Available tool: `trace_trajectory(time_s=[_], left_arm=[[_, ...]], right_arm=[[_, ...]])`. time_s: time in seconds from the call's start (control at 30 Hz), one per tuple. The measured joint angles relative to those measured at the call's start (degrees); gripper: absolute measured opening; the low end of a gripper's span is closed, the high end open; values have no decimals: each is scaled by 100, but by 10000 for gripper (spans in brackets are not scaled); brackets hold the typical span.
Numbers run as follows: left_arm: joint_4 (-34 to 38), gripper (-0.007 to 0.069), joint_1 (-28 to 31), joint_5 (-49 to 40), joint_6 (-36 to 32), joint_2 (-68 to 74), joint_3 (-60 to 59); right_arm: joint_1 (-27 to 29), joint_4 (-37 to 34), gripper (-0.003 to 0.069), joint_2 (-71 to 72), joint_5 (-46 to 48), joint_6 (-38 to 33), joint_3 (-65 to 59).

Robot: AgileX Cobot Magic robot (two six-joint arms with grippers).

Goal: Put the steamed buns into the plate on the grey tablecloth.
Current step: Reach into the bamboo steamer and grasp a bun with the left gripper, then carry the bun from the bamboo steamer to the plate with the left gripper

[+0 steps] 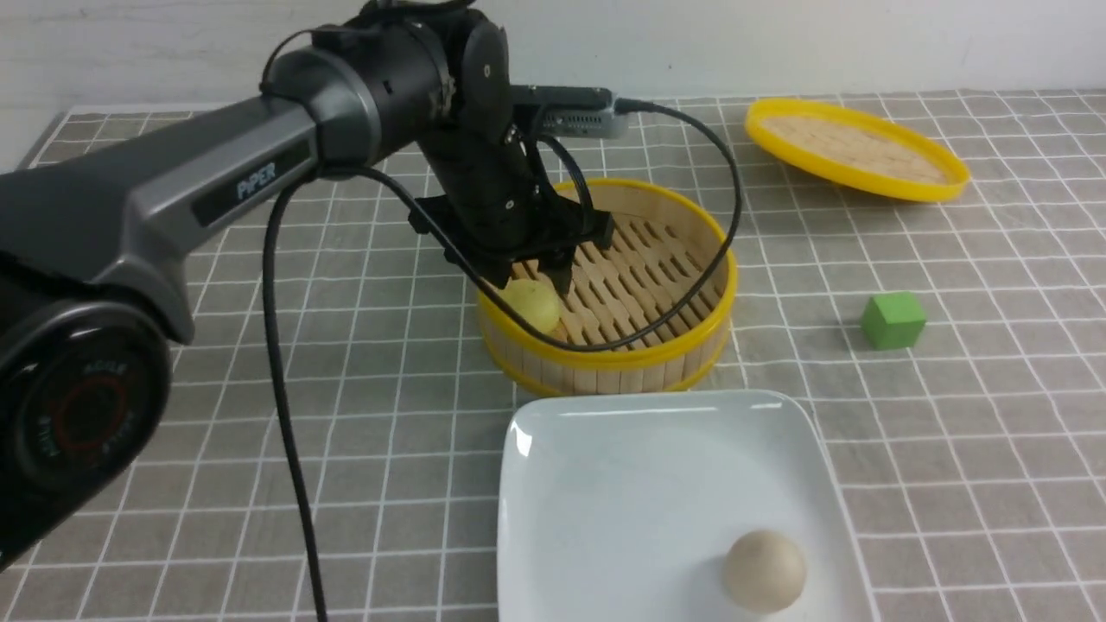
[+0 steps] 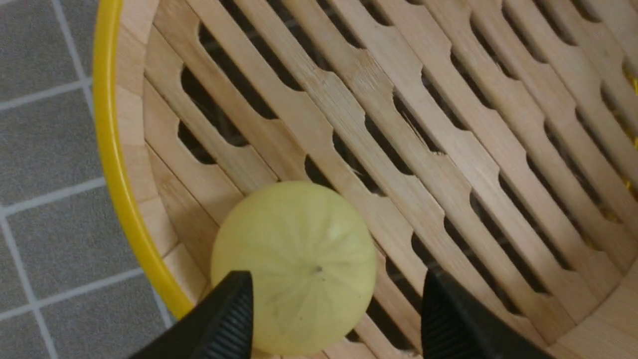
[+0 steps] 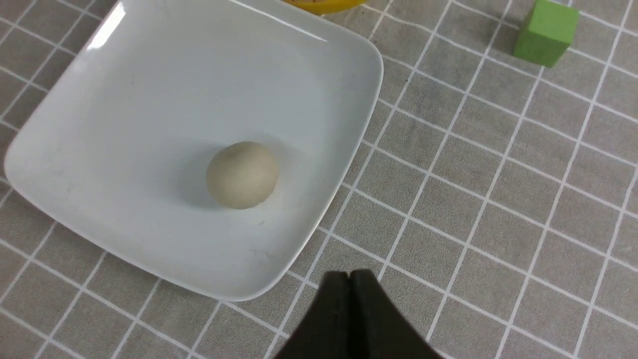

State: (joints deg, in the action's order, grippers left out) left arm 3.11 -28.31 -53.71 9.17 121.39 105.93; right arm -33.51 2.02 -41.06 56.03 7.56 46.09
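A pale yellow steamed bun (image 1: 531,304) lies inside the bamboo steamer basket (image 1: 683,345) against its near-left wall; it also shows in the left wrist view (image 2: 294,267). My left gripper (image 1: 536,276) is open and low over it (image 2: 336,304), with one fingertip (image 2: 234,304) at the bun's side and the other (image 2: 443,309) apart from it. A beige steamed bun (image 1: 765,570) rests in the white square plate (image 1: 622,458) on the grey tablecloth (image 1: 950,432); it also shows in the right wrist view (image 3: 242,174). My right gripper (image 3: 350,279) is shut and empty, above the cloth beside the plate (image 3: 124,89).
A green cube (image 1: 893,320) sits on the cloth right of the basket, also in the right wrist view (image 3: 546,32). The flat yellow-rimmed lid (image 1: 855,149) lies at the back right. The left arm's cable (image 1: 285,415) hangs down over the cloth left of the plate.
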Motion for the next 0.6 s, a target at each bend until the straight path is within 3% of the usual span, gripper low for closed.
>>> trace_trajectory(time_s=[0.17,0.27,0.3,0.33,0.37,0.6], left_arm=[[-9,412,0,233,112,229,0],[-84,269,0,360,353,344,12],[-107,169,0,329,425,344,26],[-107,140,0,316,432,344,32],[-102,61,0,172,416,282,95],[156,19,0,-962,-184,-875,616]], right_arm=[[0,-27,3,0,-57,0,0],[0,-203,4,0,-103,37,0],[0,-341,4,0,-112,51,0],[0,-372,4,0,-118,51,0],[0,-450,4,0,-112,62,0],[0,-532,9,0,23,69,0]])
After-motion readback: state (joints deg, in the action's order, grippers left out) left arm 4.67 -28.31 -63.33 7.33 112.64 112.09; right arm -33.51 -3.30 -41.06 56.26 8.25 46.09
